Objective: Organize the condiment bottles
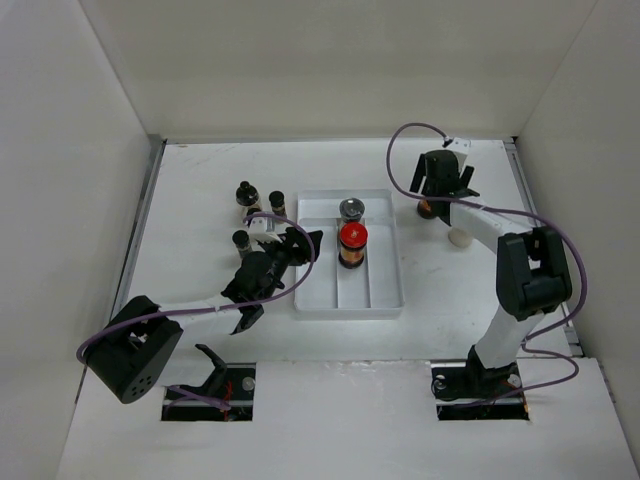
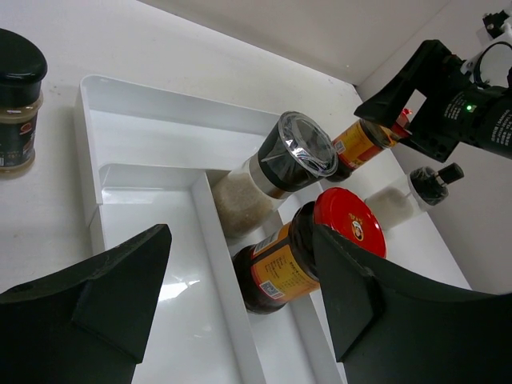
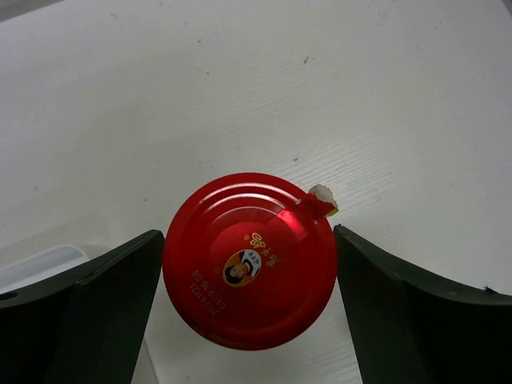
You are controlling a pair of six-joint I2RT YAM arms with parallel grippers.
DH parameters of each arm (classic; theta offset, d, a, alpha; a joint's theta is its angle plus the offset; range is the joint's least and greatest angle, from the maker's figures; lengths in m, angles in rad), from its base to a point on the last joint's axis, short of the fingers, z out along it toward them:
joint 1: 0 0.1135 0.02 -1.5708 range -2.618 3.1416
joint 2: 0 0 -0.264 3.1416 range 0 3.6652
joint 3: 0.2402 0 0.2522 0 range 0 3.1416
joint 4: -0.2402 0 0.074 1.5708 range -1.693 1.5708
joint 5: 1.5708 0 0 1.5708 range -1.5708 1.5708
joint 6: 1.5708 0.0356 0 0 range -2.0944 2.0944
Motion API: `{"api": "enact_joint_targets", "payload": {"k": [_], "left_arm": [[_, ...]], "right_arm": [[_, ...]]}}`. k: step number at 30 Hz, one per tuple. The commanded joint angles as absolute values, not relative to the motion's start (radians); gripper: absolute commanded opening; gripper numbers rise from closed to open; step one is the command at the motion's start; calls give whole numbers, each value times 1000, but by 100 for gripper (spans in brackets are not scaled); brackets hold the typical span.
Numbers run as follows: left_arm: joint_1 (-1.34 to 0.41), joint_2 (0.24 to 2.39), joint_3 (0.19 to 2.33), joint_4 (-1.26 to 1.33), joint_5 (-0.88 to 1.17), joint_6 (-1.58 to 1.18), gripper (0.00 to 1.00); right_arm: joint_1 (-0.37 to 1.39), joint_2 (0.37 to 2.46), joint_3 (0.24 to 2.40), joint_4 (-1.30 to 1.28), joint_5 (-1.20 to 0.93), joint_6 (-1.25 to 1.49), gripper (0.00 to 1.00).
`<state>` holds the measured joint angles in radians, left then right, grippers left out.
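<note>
A white tray point(image 1: 318, 300) sits mid-table and holds a silver-capped bottle point(image 1: 351, 209) and a red-capped bottle point(image 1: 352, 241) of dark brown sauce. My left gripper point(image 1: 303, 240) is open and empty over the tray's left side. In its wrist view point(image 2: 240, 240) the red-capped bottle point(image 2: 288, 268) stands by the right finger. Three black-capped jars point(image 1: 244, 192) point(image 1: 276, 200) point(image 1: 241, 240) stand left of the tray. My right gripper point(image 1: 443, 192) is open right of the tray, its fingers flanking the second red-capped bottle point(image 3: 250, 270). A whitish black-capped bottle point(image 1: 459, 237) stands beside it.
White walls close in the table at the back, left and right. The tray has long dividers point(image 2: 220, 264) between its compartments. Purple cables point(image 1: 400, 150) loop off both arms. Two mounting slots point(image 1: 210, 390) lie at the near edge.
</note>
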<state>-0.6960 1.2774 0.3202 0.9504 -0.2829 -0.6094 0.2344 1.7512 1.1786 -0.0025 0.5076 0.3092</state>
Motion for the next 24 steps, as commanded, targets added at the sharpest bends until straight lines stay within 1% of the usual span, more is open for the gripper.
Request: {"api": "enact_joint_targets", "payload": {"k": [1, 5, 10, 17, 24], "left_arm": [[-696, 1264, 314, 1020, -273, -604, 71], [-693, 1273, 316, 1020, -273, -607, 71], [-694, 1279, 319, 1020, -273, -607, 71], [-694, 1279, 321, 1020, -273, -607, 70], [-694, 1272, 318, 1020, -273, -609, 70]], "right_arm": [[220, 1772, 1241, 28, 476, 313, 87], [212, 1776, 1239, 32, 446, 327, 72], [217, 1723, 1207, 35, 446, 331, 57], [260, 1514, 1123, 106, 457, 353, 52], [418, 1278, 979, 97, 524, 344, 52]]}}
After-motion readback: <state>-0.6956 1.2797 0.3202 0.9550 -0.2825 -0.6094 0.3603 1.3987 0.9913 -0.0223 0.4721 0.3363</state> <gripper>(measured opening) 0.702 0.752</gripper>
